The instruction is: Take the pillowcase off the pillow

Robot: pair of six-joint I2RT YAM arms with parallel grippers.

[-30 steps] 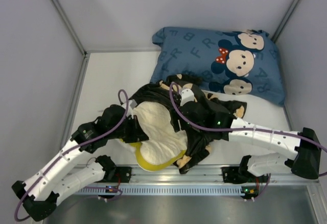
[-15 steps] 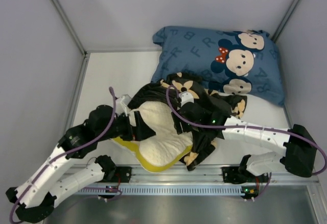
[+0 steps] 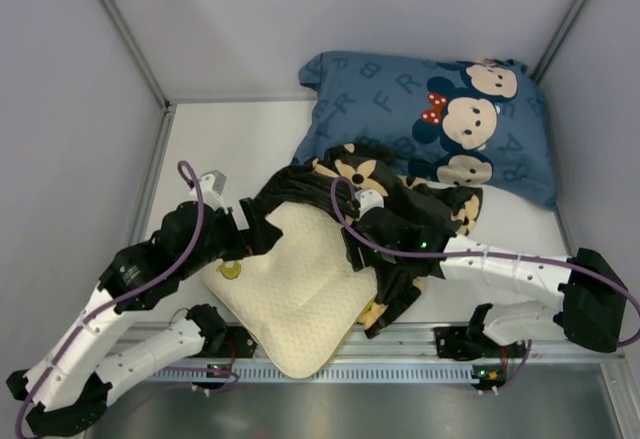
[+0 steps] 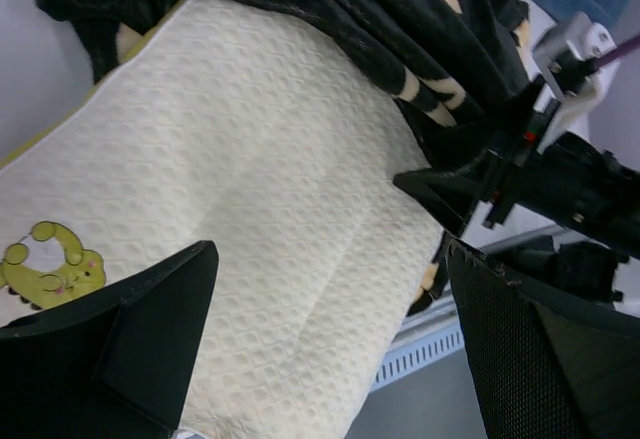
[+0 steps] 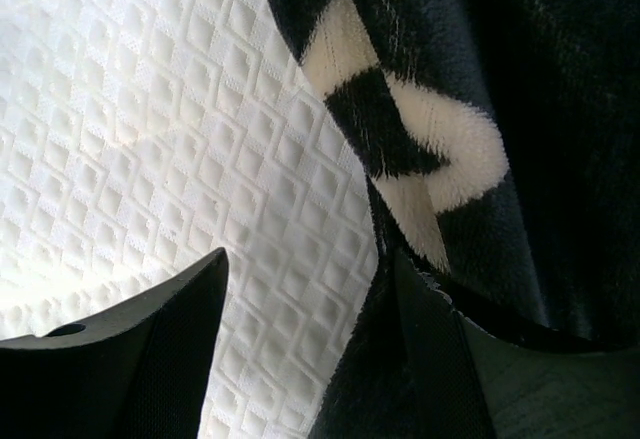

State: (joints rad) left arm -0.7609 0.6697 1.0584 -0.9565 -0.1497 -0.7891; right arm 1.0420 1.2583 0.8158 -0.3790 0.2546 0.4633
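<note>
Pillowcase (image 3: 300, 184), soft limp plush, lies bunched over the far half of the light pillow (image 3: 300, 289) on the counter (image 3: 230, 139). Left fingers (image 4: 130, 349) gape wide above the pillow; right fingers (image 5: 150, 359) sit part-spread at the hem, grip unclear. Best hold: that hem.

The pillow's (image 3: 295, 294) far end lay hidden under the pillowcase (image 3: 300, 184) — and whether the right gripper (image 5: 308, 259) pinched that fabric could not be told.

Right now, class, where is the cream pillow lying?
In the top view the pillow lies at the near edge of the table, left of centre, with its far right side covered by the black pillowcase.
</note>
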